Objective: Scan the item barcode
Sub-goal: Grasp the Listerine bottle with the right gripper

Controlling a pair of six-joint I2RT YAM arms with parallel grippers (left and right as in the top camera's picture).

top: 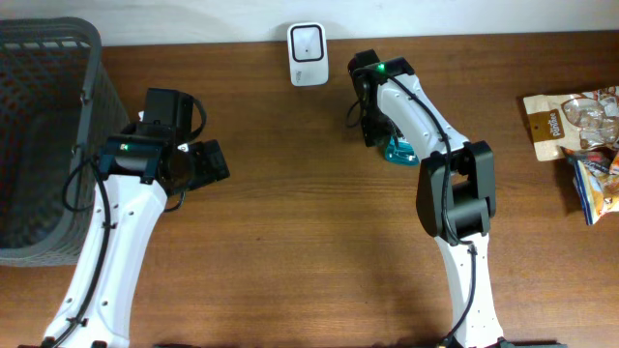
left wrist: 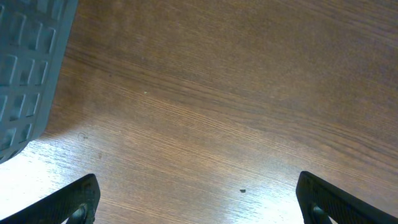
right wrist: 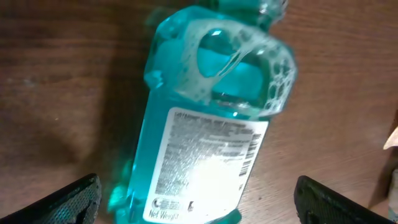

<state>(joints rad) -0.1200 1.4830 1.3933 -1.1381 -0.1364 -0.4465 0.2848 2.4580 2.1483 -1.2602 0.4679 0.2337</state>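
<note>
Bottle [right wrist: 205,124] of teal liquid lies on the table [right wrist: 56,81] right under my right gripper [right wrist: 202,204], label up. My fingers are spread wide on either side and do not touch it. The scanner [top: 308,41] stands near, at the table's back edge. My left gripper [left wrist: 202,202] hangs spread and empty beside the basket [left wrist: 25,74].

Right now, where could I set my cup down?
Widest: bare wood between the two arms, below the scanner. Also between the right arm and the snack bags. Crowded by the basket and blue bottle.
</note>
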